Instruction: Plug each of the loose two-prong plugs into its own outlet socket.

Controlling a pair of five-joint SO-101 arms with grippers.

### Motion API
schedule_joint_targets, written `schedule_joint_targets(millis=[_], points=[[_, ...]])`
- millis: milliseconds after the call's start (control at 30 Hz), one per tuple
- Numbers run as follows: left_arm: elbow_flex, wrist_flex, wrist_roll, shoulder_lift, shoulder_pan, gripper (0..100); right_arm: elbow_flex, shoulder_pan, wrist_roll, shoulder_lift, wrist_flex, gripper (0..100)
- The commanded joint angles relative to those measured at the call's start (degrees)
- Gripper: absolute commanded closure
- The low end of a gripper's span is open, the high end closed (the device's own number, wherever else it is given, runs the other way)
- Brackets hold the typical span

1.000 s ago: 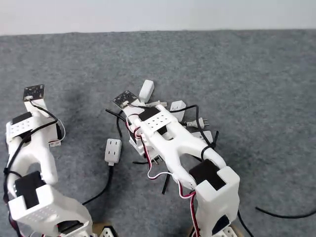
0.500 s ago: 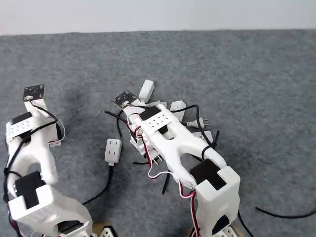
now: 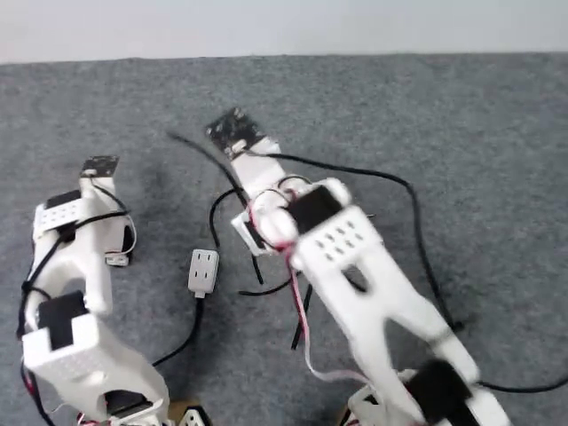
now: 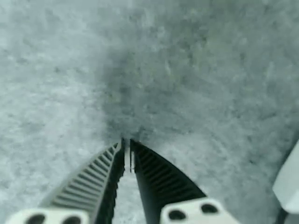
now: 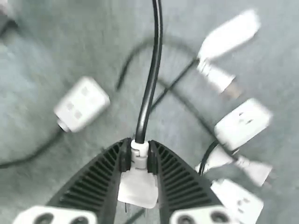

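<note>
Now my right tool [image 5: 138,144] is clamped on a white plug [image 5: 137,186] above the bench [image 5: 56,46]; I should square its prongs to the nearby socket [image 5: 81,103] before pressing straight in. My left tool [image 4: 127,142] is pinched together, empty.

Robotics lab test bench, seemingly; grey felt-like mat [image 3: 497,133] over the table, plain white wall [image 3: 355,27] behind; two white arms [image 3: 67,266] with bare wiring and exposed circuit boards; loose sockets [image 3: 203,270] and black cords [image 5: 150,84] strewn about
</note>
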Motion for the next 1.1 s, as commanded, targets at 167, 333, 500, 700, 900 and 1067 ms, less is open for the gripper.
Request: schedule_joint_targets(millis=[167,333,500,700,900,1067], points=[[1.5,3.0,-17.4,-4.3,5.8,99,11.7,-8.6,-4.7,-10.7,-8.0,99.0],[14.5,-3.1,-23.4,-15.4,9.5,99,20.2,-11.4,-5.2,-10.7,-17.7,99.0],[26.9,-8.4,-27.6,-28.0,12.2,99,21.9,-11.9,-5.3,-10.6,-20.7,99.0],[35.1,-10.9,-29.3,-37.7,14.2,99,21.7,-11.5,-5.1,-6.3,-24.2,99.0],[36.2,-11.4,-29.8,-38.3,14.4,99,19.9,-9.2,-4.8,-2.6,-25.8,99.0],[36.1,-12.1,-29.6,-38.5,13.9,99,18.9,-8.1,-5.5,0.5,-27.7,99.0]])
